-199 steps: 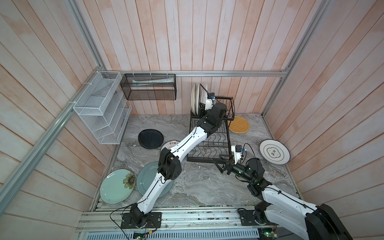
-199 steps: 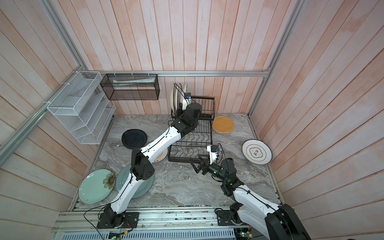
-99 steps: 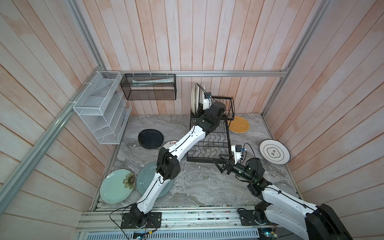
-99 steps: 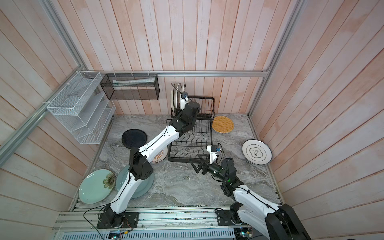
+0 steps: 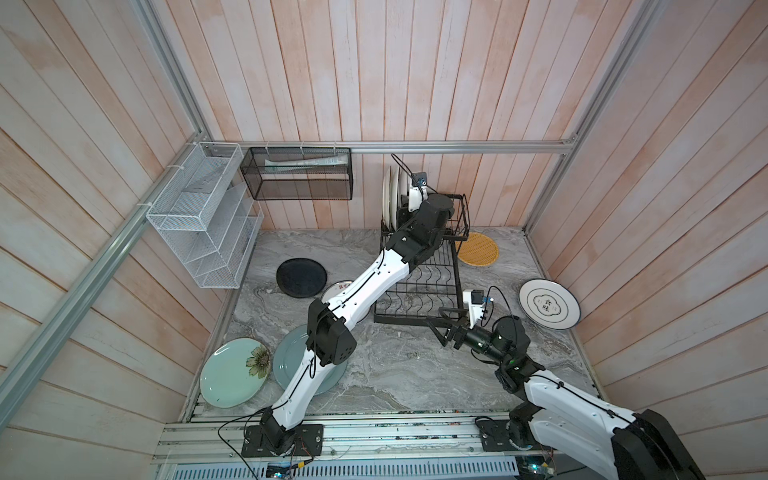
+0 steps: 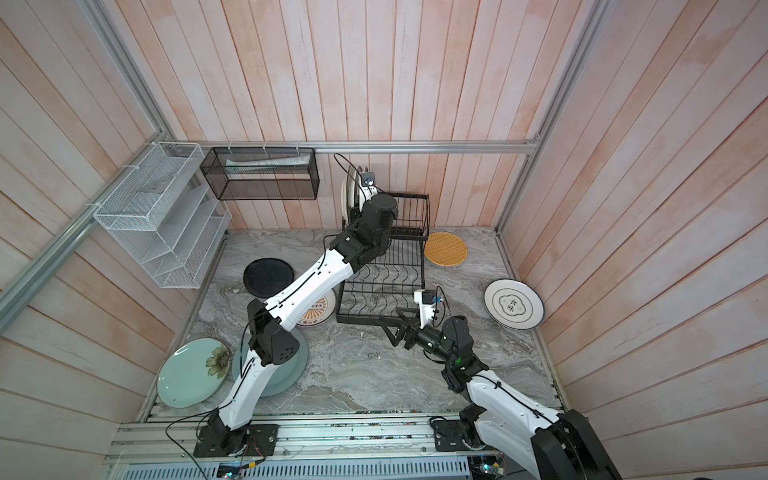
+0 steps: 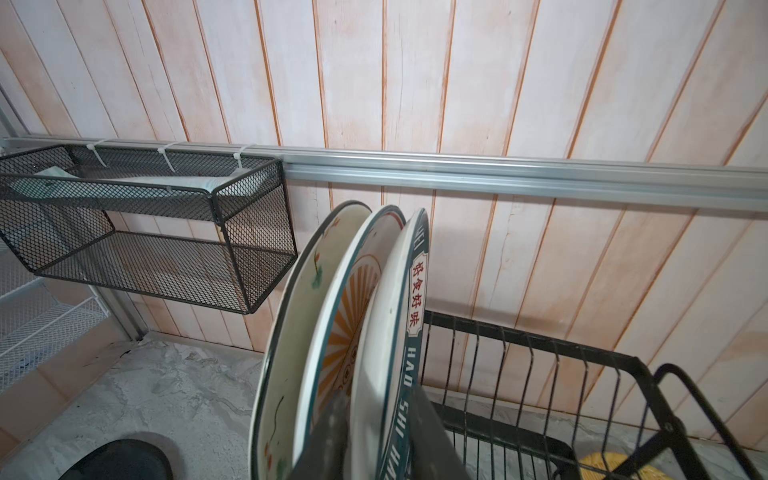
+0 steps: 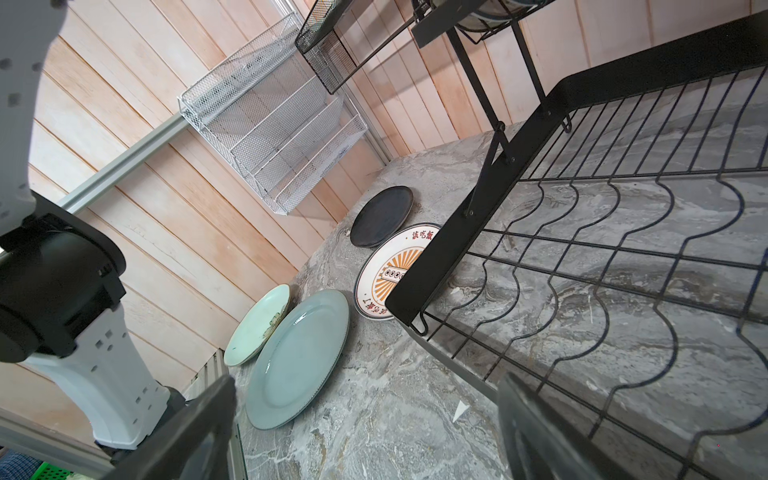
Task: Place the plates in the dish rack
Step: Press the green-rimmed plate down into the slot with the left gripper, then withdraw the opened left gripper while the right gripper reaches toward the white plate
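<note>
A lettered-rim plate [image 7: 409,332] upright in the dish rack [image 5: 399,320] upper basket
The left gripper [image 7: 376,392] straddles its rim, grip unclear; the right gripper [image 8: 365,380], fingers wide apart, at the rack's front edge

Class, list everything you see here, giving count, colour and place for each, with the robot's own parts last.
dish rack: one, black wire, back centre of table
racked plates: three, mainly white, upright in upper tier
dark plate: one, black, left of rack
sunburst plate: one, white-orange, beside rack's left edge
plain plate: one, grey-blue, front left
flower plate: one, pale green, front-left corner
woven plate: one, yellow, right of rack
ringed plate: one, white, far right
mesh organizer: one, white, left wall
mesh basket: one, black, back wall
left end effector: one, black, straddling a racked plate
right end effector: one, black, open, near rack's front corner
</note>
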Robot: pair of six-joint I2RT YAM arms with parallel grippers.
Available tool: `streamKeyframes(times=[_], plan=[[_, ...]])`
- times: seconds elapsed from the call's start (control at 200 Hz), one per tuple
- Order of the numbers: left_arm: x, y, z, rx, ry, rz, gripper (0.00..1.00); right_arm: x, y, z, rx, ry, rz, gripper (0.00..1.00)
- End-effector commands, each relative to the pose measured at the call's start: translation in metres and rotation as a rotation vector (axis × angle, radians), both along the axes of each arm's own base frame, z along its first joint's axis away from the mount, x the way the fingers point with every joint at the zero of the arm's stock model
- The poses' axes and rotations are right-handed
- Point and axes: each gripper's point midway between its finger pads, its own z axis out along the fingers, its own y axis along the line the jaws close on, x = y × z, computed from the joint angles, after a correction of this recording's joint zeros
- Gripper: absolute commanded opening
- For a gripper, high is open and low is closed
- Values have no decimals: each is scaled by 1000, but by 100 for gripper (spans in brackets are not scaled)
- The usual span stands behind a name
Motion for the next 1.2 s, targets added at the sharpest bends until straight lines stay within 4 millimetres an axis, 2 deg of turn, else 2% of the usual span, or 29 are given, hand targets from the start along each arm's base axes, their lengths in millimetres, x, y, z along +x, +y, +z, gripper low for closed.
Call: streamKeyframes(times=[0.0,0.24,0.315,0.415,0.51,0.58,0.62,0.725,0.79,0.825,0.86,0.915,1.05,1.195], plan=[[-19,3,44,-7,-67,-7,28,1,2,15,11,-44,-1,98],[-63,-8,105,-23,-148,-101,30,3,-1,14,-9,-54,-21,98],[-78,-11,112,-52,-121,-193,33,4,-3,15,-17,-65,-36,98],[-100,-9,110,-104,-52,-333,40,6,-9,18,-20,-84,-77,98],[-126,1,108,-102,-29,-436,53,4,-15,24,-3,-109,-103,98],[-146,10,105,-64,-34,-537,73,1,-16,31,-7,-129,-100,98],[-159,16,102,-63,-26,-602,81,2,-18,35,-9,-139,-111,98],[-197,33,85,-105,17,-801,100,2,-22,46,-14,-161,-134,98],[-225,48,72,-175,31,-934,100,4,-25,54,-26,-165,-156,98],[-234,55,57,-202,50,-967,100,5,-28,58,-34,-170,-171,98],[-245,68,51,-229,50,-983,100,7,-31,61,-41,-167,-190,98],[-259,80,24,-241,90,-1005,100,9,-36,65,-50,-157,-221,98],[-294,97,-26,-250,158,-1077,100,14,-48,68,-75,-121,-286,98],[-316,112,-79,-280,241,-1078,100,23,-68,62,-118,-51,-391,98]])
